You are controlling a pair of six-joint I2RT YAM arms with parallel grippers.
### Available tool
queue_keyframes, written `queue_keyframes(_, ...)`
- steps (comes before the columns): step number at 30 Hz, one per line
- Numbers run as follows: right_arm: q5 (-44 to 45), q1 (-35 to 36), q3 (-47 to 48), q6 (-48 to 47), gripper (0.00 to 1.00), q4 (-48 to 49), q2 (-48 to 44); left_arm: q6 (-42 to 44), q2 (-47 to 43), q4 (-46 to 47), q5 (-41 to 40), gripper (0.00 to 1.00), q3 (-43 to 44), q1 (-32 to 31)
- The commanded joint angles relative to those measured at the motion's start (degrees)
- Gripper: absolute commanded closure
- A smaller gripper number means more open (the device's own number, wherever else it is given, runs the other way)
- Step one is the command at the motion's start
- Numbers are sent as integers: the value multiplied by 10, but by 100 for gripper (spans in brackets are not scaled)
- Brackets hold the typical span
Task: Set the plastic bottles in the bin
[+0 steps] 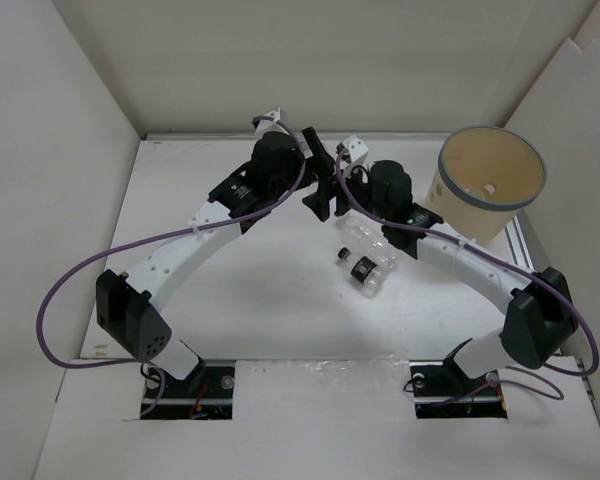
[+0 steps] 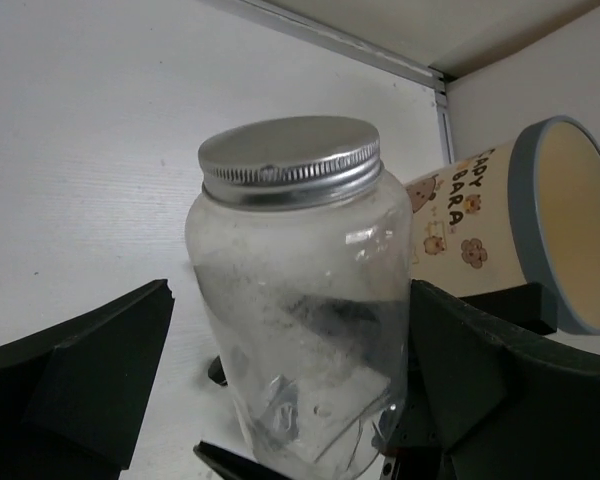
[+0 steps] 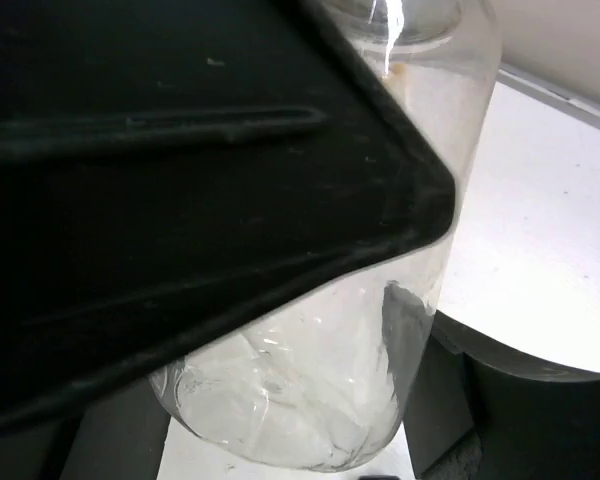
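A clear plastic bottle with a silver screw cap hangs above the table between both grippers. My left gripper is open around it; its left finger stands apart from the bottle wall. My right gripper is shut on the same bottle, with a dark finger pressed against its side. In the top view the grippers meet at mid-table, left and right. More bottles lie in a cluster below them, one with a black label. The tan bin stands at the back right.
The bin shows a bear print and a grey rim in the left wrist view. White walls enclose the table on the left, back and right. Purple cables loop from both arms. A metal rail runs along the right edge.
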Motion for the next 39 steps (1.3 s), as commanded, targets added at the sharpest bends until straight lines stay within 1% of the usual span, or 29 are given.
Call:
queue_keyframes(1, 40, -34, 21, 5, 83, 34, -21, 5, -47, 2, -15, 0, -4, -2)
queue_keyframes(2, 40, -55, 21, 5, 85, 34, -28, 5, -58, 2, -29, 0, 1, -2)
queue_keyframes(4, 46, -90, 14, 5, 85, 17, -45, -4, -75, -8, -56, 0, 1, 5)
queue_keyframes(5, 46, -90, 14, 5, 85, 10, -52, -12, -75, -9, -68, 0, 1, 5)
queue_keyframes(6, 55, -114, 9, 5, 85, 1, -60, -18, -86, -15, -79, 0, 1, 10)
queue_keyframes(8, 70, -140, 9, 0, 85, -23, -85, -24, -99, -16, -95, 0, -4, 15)
queue_keyframes(9, 71, -169, 3, 0, 85, -31, -92, -24, -109, -16, -100, 0, -11, 21)
queue_keyframes(12, 76, -216, 2, -5, 85, -65, -120, -24, -117, -16, -109, 0, -18, 28)
queue_keyframes(13, 82, -249, 2, -5, 85, -73, -127, -24, -117, -16, -114, 0, -18, 28)
queue_keyframes(15, 98, -277, 9, -5, 85, -99, -145, -19, -117, -16, -115, 0, -18, 28)
queue_keyframes(16, 111, -304, 9, -5, 84, -110, -145, -19, -117, -16, -108, 0, -18, 28)
queue_keyframes(19, 118, -345, 20, 9, 83, -139, -166, -19, -105, -16, -91, 0, -24, 28)
queue_keyframes(20, 125, -371, 20, 19, 78, -147, -172, -14, -100, -16, -86, 0, -24, 28)
queue_keyframes(22, 125, -394, 7, 34, 70, -157, -191, -7, -94, -10, -78, 0, -29, 28)
queue_keyframes(23, 135, -406, 7, 40, 49, -157, -197, -7, -94, -10, -72, 0, -29, 28)
queue_keyframes(24, 136, -406, 1, 40, 14, -157, -202, -1, -87, -10, -71, 0, -29, 28)
queue_keyframes(25, 136, -406, 1, 46, 0, -162, -208, 4, -87, -5, -65, 0, -34, 28)
queue_keyframes(30, 136, -406, 17, 52, 0, -185, -196, -9, -49, -15, -30, 0, -34, 28)
queue_keyframes(33, 149, -406, 38, 52, 0, -211, -196, -40, -22, -58, -49, 0, -19, -8)
queue_keyframes(34, 159, -406, 46, 57, 0, -220, -196, -69, -1, -67, -49, 0, -12, -27)
queue_keyframes(36, 165, -406, 65, 57, 0, -242, -196, -98, 17, -73, -43, 0, -12, -48)
queue_keyframes(39, 151, -399, 75, 57, 0, -256, -208, -168, 58, -85, -36, 0, -12, -81)
